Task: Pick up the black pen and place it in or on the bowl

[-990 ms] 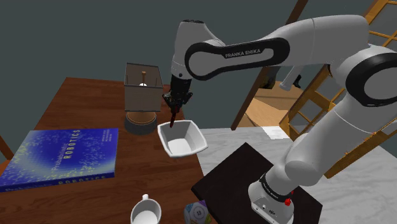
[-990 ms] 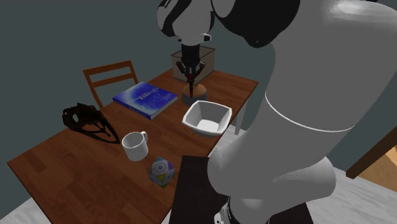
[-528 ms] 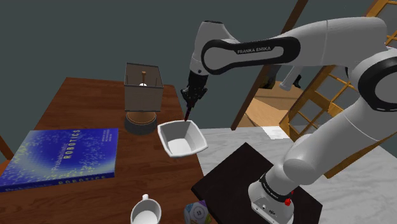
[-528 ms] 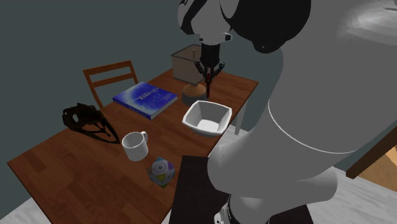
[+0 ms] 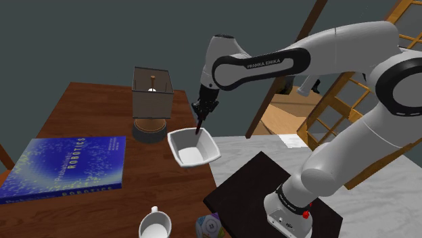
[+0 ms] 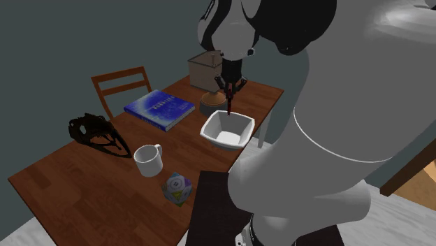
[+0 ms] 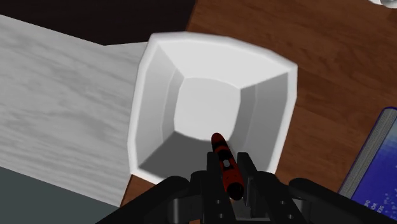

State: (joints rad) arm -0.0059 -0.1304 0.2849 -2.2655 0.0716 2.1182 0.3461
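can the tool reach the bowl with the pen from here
Probably yes: the tool, shut on the pen, hangs right over the open white bowl, with nothing between them.

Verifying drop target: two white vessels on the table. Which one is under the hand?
The square white bowl, directly below the hand, which clasps the pen. The round handled mug sits apart, near the shoulder view's bottom edge.

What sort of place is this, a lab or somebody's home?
Probably a home, perhaps a dining corner: a wooden table with a wooden chair at it, and a blue book and white mug on top.
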